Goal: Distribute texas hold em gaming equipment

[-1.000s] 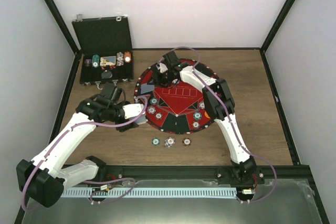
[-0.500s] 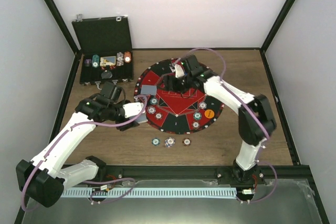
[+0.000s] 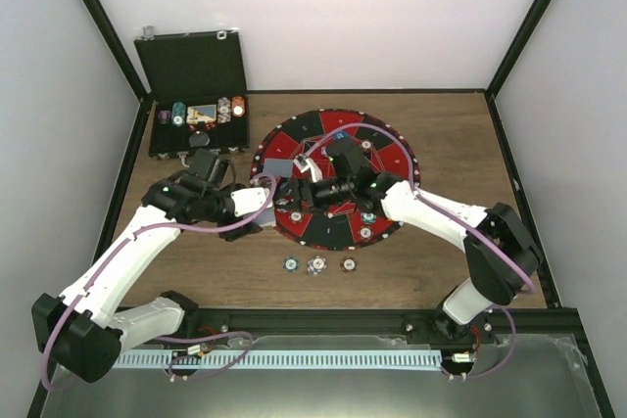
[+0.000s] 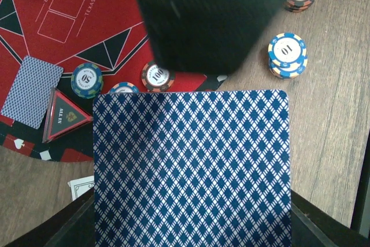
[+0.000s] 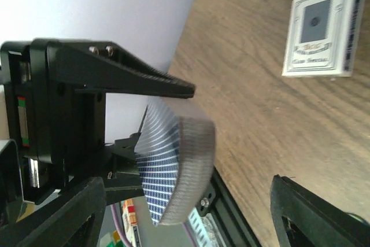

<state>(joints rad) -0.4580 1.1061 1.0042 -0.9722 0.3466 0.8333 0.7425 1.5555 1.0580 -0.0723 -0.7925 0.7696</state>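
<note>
My left gripper (image 3: 263, 201) is shut on a deck of blue diamond-backed cards (image 4: 191, 166) and holds it above the near left edge of the round mat (image 3: 338, 149). My right gripper (image 3: 292, 193) is open just to the right of the deck. Its fingers stand on either side of the bent deck (image 5: 179, 166) without touching it. One card (image 4: 32, 91) lies face down on the mat. Striped chips (image 4: 87, 79) lie on the mat's rim. Three chips (image 3: 316, 264) lie on the table in front of the mat.
The open black case (image 3: 196, 95) with chip stacks stands at the back left. A white-faced card box (image 5: 321, 27) lies on the wood. A triangular all-in marker (image 4: 63, 117) lies on the mat's edge. The right gripper's black body (image 4: 202, 15) hangs blurred over the mat.
My right arm has swung from the mat's far side across to its near left, up to the deck. The left arm has hardly moved.
</note>
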